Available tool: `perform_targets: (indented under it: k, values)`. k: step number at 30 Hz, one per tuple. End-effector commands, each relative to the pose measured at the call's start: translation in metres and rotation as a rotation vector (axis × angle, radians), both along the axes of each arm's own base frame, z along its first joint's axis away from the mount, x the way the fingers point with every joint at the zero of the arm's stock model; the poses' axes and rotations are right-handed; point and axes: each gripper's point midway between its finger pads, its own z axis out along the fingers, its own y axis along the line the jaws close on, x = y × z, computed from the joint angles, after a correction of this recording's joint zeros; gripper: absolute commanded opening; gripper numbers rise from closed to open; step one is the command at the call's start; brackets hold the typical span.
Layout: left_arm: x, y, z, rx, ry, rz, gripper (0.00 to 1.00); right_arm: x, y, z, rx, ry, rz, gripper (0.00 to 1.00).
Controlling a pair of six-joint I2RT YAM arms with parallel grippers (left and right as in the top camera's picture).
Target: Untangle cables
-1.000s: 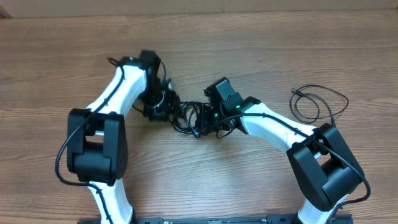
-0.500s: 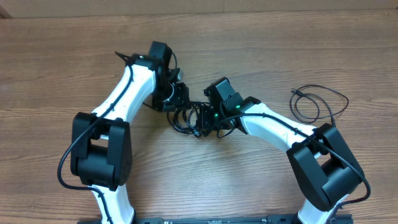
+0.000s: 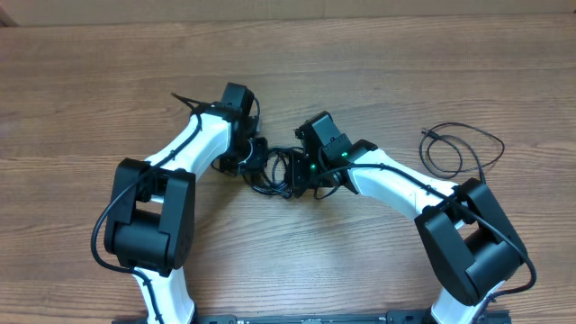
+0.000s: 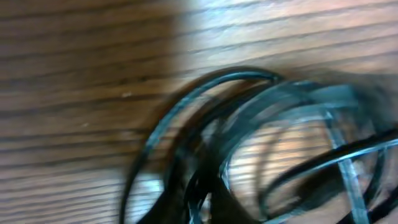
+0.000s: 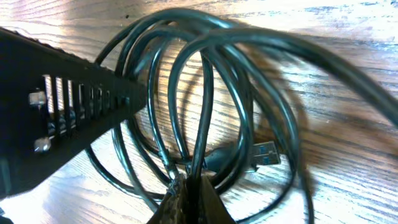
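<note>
The cables (image 3: 273,174) lie as a tangled black bundle at the table's middle, between both grippers. My left gripper (image 3: 255,155) is at the bundle's left edge. The left wrist view is blurred: loops of cable (image 4: 273,106) fill it, and the dark jaws of the left gripper (image 4: 199,210) are drawn together on strands at the bottom. My right gripper (image 3: 297,176) is on the bundle's right side. In the right wrist view this gripper (image 5: 194,198) is shut on one black strand, with the loops (image 5: 236,74) fanning above it. A silvery plug (image 5: 266,153) lies among them.
A separate thin black cable (image 3: 461,148) lies in a loose loop at the far right of the wooden table (image 3: 360,72). The left gripper's black slotted side (image 5: 74,109) crosses the upper left of the right wrist view, close to the loops.
My left arm swung right and down onto the bundle's left edge, and its jaws came together. The right arm and the bundle kept still.
</note>
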Motion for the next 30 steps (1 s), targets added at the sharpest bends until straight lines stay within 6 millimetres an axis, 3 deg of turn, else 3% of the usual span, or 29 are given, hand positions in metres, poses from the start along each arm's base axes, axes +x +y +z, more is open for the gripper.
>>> perform_targets:
  k: [1,5,8,11,14,20,22,26,30]
  values:
    - [-0.009,0.025,-0.015,0.135,0.005,0.008,0.07,0.0,0.0,0.003,-0.001,-0.017,0.006,0.04]
    - [-0.017,0.049,-0.023,0.266,0.012,0.013,0.04,0.0,-0.001,0.002,-0.007,-0.014,0.004,0.04]
    - [-0.022,0.085,-0.019,0.445,0.024,0.087,0.04,0.001,-0.007,0.0,-0.017,-0.002,-0.009,0.04]
    - [-0.03,0.118,-0.013,0.581,0.048,0.195,0.04,0.004,-0.02,-0.003,-0.032,0.024,-0.043,0.04]
    - [-0.038,0.138,-0.012,0.588,0.098,0.305,0.04,0.011,-0.04,-0.006,-0.049,0.056,-0.097,0.04]
    - [-0.044,0.162,-0.019,0.379,0.206,0.514,0.04,0.028,-0.08,-0.009,-0.057,0.11,-0.227,0.04]
    - [-0.042,0.167,-0.02,0.194,0.248,0.606,0.04,0.036,-0.096,-0.009,-0.053,0.117,-0.27,0.04]
    - [-0.035,0.179,-0.015,-0.036,0.252,0.685,0.04,0.045,-0.111,-0.009,-0.046,0.124,-0.332,0.04]
    - [-0.032,0.208,-0.007,-0.217,0.227,0.806,0.04,0.054,-0.12,-0.007,-0.032,0.11,-0.358,0.04]
